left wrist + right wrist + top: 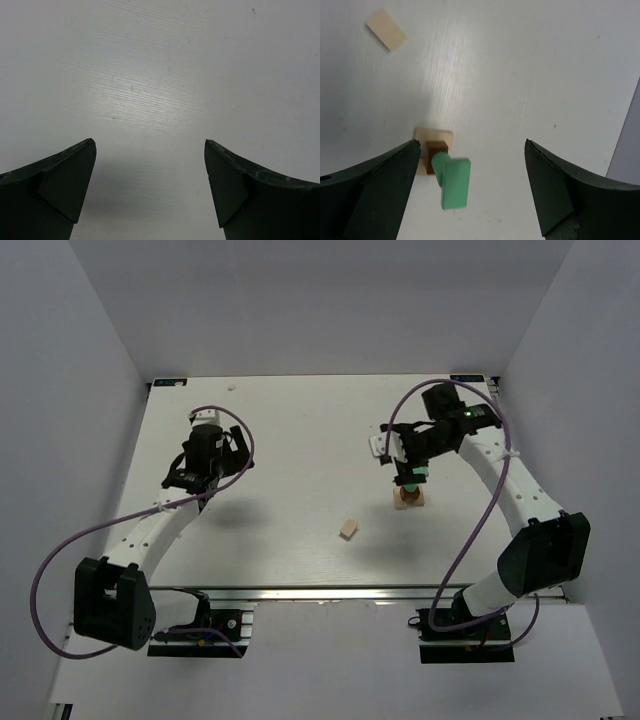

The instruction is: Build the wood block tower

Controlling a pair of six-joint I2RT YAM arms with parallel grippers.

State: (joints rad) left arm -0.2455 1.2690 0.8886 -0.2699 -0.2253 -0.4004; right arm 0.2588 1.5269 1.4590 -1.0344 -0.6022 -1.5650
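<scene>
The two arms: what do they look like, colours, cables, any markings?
Both the left arm and right arm have white links with black joint housings. A purple cable loops along each. The right arm shows a small green light near its wrist. The left gripper and right gripper have dark wedge-shaped fingers. No markings are legible.

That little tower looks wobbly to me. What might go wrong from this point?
The right gripper hangs open over the tower, one finger very close to it; a sideways move could knock it over. The green block on top seems to overhang the dark brown block under it, so it may tip. The loose tan block is not yet stacked; adding it could upset the stack.
</scene>
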